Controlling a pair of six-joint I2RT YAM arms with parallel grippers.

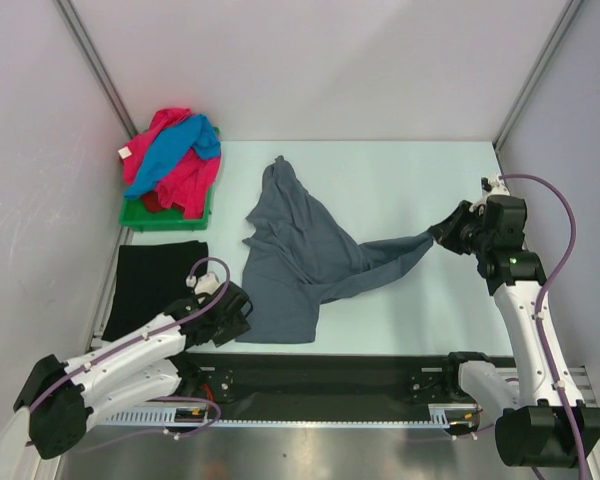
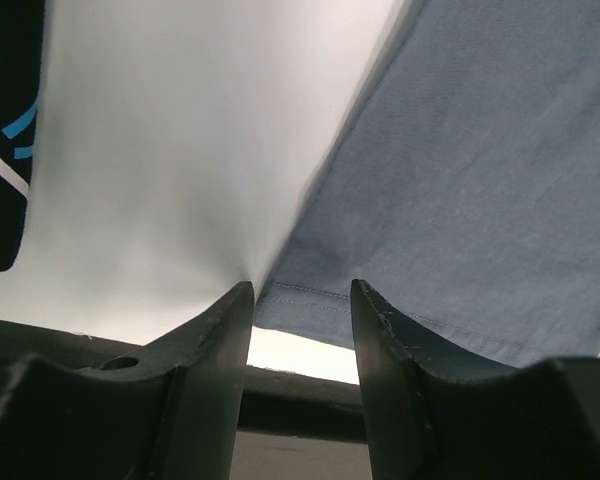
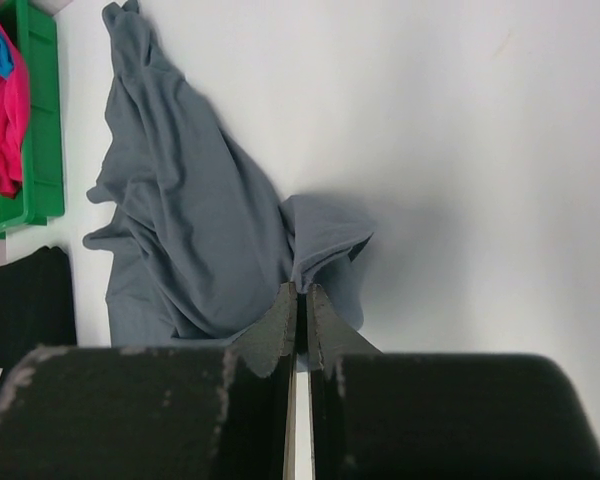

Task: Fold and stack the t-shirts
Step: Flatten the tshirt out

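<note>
The slate-grey t-shirt lies crumpled in the middle of the table. My right gripper is shut on one end of it, which stretches out to the right; the right wrist view shows the cloth bunched into the closed gripper. My left gripper sits at the shirt's near left corner. In the left wrist view the gripper is open, with the shirt's hem just beyond the fingertips. The black t-shirt lies folded at the left, its blue-white print showing in the left wrist view.
A green tray at the back left holds a pile of pink and blue shirts; it also shows in the right wrist view. A black rail runs along the near table edge. Walls enclose the left, back and right sides.
</note>
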